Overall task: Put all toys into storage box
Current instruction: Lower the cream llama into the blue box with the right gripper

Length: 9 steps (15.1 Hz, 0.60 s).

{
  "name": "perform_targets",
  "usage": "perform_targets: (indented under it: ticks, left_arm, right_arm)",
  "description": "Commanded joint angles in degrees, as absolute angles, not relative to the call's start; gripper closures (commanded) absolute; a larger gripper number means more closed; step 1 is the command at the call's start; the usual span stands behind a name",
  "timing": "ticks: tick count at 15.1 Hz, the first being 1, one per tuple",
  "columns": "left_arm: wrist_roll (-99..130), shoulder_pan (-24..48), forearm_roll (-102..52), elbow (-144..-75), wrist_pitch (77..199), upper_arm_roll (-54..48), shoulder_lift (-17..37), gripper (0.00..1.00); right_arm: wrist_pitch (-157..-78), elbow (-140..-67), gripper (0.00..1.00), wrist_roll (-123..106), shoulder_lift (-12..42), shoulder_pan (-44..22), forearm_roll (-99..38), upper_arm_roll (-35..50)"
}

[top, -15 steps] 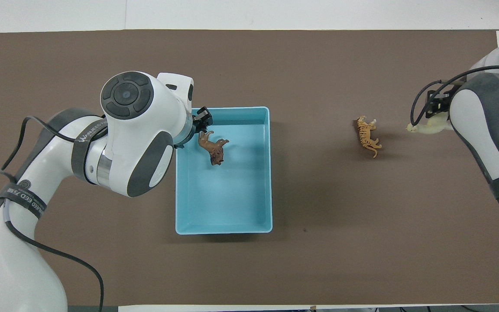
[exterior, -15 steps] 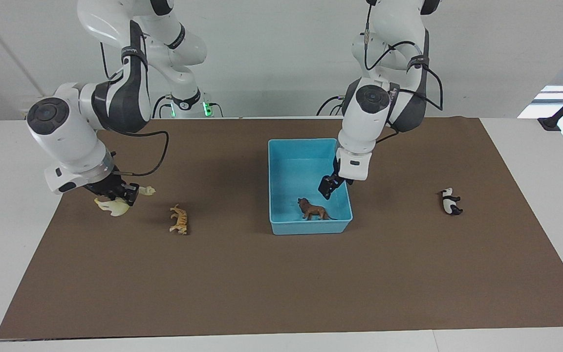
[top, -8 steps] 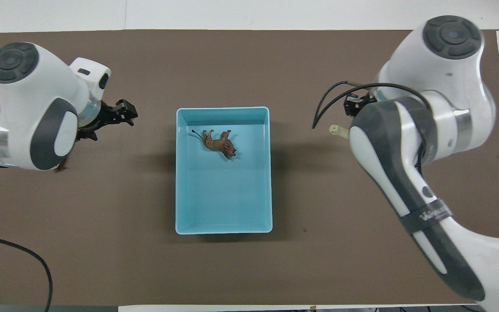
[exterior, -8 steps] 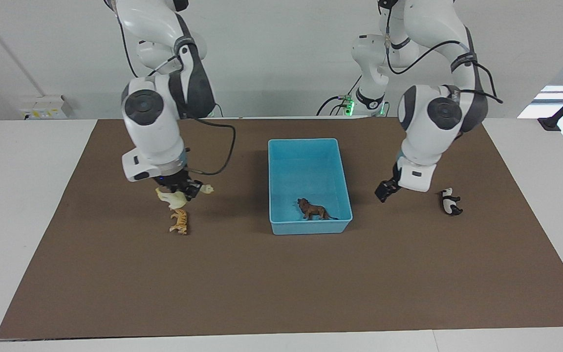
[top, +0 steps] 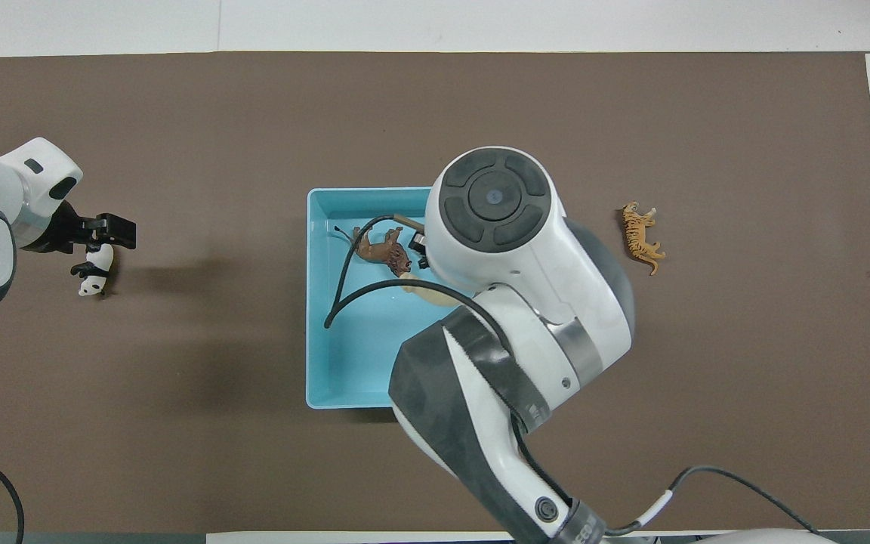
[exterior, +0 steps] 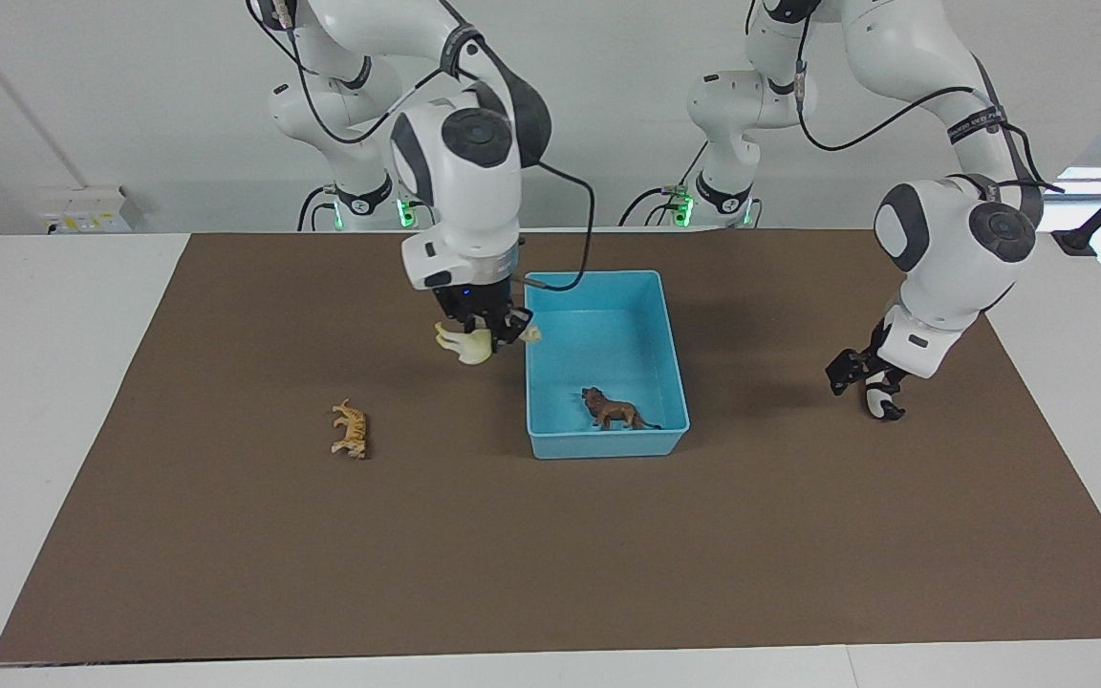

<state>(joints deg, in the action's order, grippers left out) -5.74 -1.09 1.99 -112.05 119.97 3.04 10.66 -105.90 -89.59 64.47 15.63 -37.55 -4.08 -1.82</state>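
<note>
My right gripper (exterior: 485, 327) is shut on the pale cream long-necked toy (exterior: 467, 344), which hangs in the air over the wall of the light blue storage box (exterior: 550, 449) at the right arm's end. In the overhead view only a bit of the cream toy (top: 426, 290) shows under the arm. The brown lion (exterior: 615, 412) (top: 382, 252) lies inside the box (top: 344, 363). The orange tiger (exterior: 351, 430) (top: 641, 238) lies on the mat toward the right arm's end. My left gripper (exterior: 854, 371) (top: 106, 233) is open just above the panda (exterior: 882, 403) (top: 94, 272).
A brown mat (exterior: 550, 554) covers most of the white table (exterior: 34, 382). The right arm's wrist and forearm (top: 495, 302) hide about half of the box from above.
The right arm has carried the cream toy from above the tiger to the box's wall. The left gripper has swung away from the box and now hangs over the panda.
</note>
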Motion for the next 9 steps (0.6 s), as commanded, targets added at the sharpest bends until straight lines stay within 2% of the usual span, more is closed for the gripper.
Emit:
perform_targets:
  ticks: [1,5,9]
  left_arm:
    - [-13.15,-3.07,5.97,-118.38,123.04,2.55,6.68,0.0]
    - [-16.17,-5.8,6.15,-124.0,132.7,2.55,6.06,0.0]
    - [-18.99,-7.9,6.15,-125.24,136.23,2.46,7.47,0.0]
  right_arm:
    - [-108.01,-90.0,1.0,66.01,15.91,-40.5,-7.12,-2.28]
    - [-110.99,-90.52,1.0,65.31,17.22,-40.08,-5.72,-2.28]
    - [-116.0,-92.63,1.0,59.69,17.31,-36.48,-5.45,-2.29]
